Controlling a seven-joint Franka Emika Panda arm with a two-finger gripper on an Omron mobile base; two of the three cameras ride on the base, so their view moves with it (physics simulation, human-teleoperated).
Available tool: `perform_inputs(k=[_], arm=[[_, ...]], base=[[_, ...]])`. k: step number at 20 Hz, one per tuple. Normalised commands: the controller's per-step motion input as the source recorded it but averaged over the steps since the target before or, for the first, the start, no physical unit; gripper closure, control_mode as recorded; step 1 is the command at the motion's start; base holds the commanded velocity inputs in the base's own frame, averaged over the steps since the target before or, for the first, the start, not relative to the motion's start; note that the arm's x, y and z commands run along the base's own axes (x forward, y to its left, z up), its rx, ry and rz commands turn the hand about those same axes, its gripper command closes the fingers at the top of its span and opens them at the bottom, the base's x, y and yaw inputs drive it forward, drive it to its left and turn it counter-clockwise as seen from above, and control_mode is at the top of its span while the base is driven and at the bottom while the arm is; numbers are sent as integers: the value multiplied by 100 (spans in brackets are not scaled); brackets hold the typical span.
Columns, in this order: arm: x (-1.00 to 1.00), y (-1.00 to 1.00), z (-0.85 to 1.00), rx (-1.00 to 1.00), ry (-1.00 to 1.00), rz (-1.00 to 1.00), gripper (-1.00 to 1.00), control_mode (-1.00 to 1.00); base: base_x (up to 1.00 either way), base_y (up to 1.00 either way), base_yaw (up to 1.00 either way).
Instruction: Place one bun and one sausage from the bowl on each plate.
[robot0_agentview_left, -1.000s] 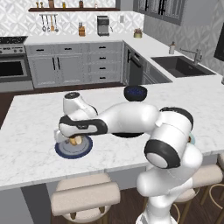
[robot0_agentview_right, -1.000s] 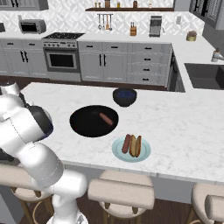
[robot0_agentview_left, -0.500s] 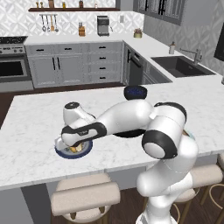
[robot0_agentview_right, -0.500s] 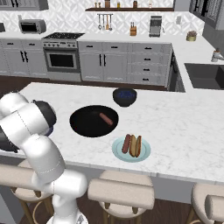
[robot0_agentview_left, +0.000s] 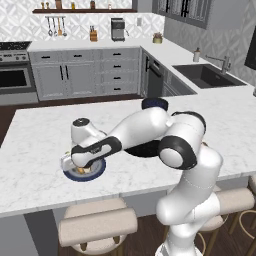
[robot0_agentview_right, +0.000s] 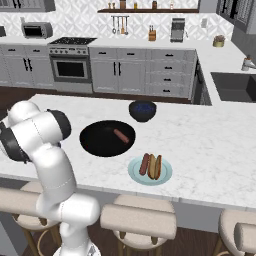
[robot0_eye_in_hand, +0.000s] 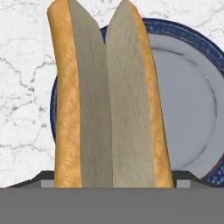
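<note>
Item 1, the gripper (robot0_agentview_left: 80, 169): it hangs low over the near left part of the desk (robot0_agentview_left: 40, 150). The jaws stand wide, one on each side of a bun; whether they press it or have let go cannot be told.

Item 2, bun (robot0_eye_in_hand: 109, 96): split lengthwise, tan crust outside, pale crumb inside. It sits directly between the jaws and runs away from them over the plate beneath. From the base camera a small tan patch shows just under the hand.

Item 3, dark navy plate (robot0_eye_in_hand: 192, 100): blue rim, greyish centre, directly under the jaws. The bun covers one side of it; the rest of the centre is bare. No sausage is seen on it. Judged half served at best, the bun being only now delivered.

Item 4, black bowl (robot0_agentview_right: 100, 145): wide and shallow, beyond the jaws toward the middle of the desk. One sausage (robot0_agentview_right: 120, 135) lies in it; no bun is seen there. That sausage is presumably the last piece to move, bound for the navy plate.

Item 5, teal plate (robot0_agentview_right: 137, 172): well apart from the jaws, past the bowl, near the desk's front edge. It carries a bun and a sausage side by side. Judged complete.

Item 6, small dark-blue bowl (robot0_agentview_right: 142, 110): farthest from the jaws, behind the black bowl. No part in the task.
</note>
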Motion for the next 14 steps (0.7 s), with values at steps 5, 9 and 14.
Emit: perform_inputs(k=[5,9,14], arm=[[4,7,-13,-1,0,0,100,-100],[1,1,-24,-2,0,0,100,-100],[0,0,5,0,0,0,-100,-100]], base=[[0,0,0],[0,0,0],[0,0,0]])
